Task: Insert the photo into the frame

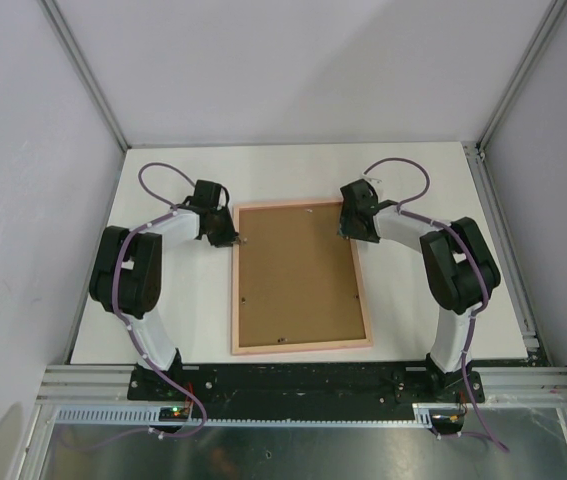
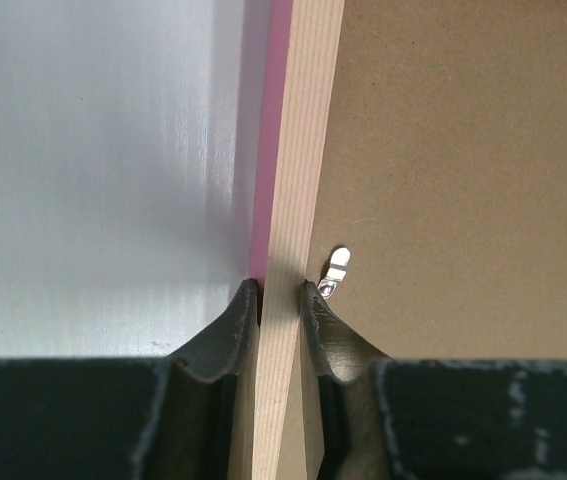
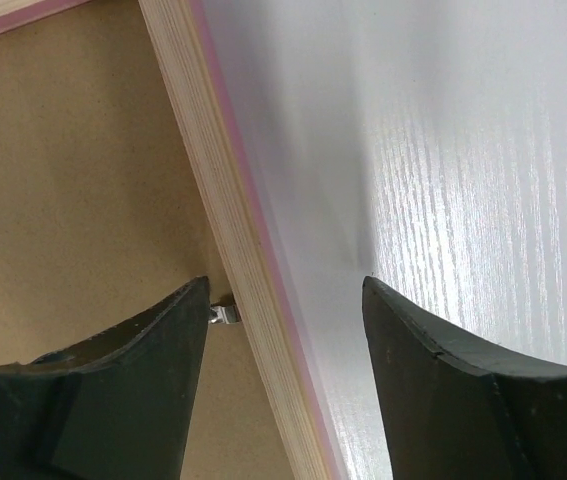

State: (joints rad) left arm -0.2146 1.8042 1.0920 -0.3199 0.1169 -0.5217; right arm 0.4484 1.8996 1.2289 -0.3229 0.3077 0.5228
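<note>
Desk (image 1: 413, 180) carries frame (image 1: 301, 347) face down at centre, board (image 1: 298, 280) seated in it. Photo not visible, maybe under board; can't tell. L hand (image 2: 281, 290) pinches left rail. R hand (image 3: 285, 290) gapes astride right rail, holding nothing. Prob. left: securing clips (image 2: 337, 265).

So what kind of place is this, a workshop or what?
Most likely a robotics lab test cell: a white table boxed in by plain panels on aluminium posts, the left arm and right arm bolted to a rail, with the frame lying on it.
</note>
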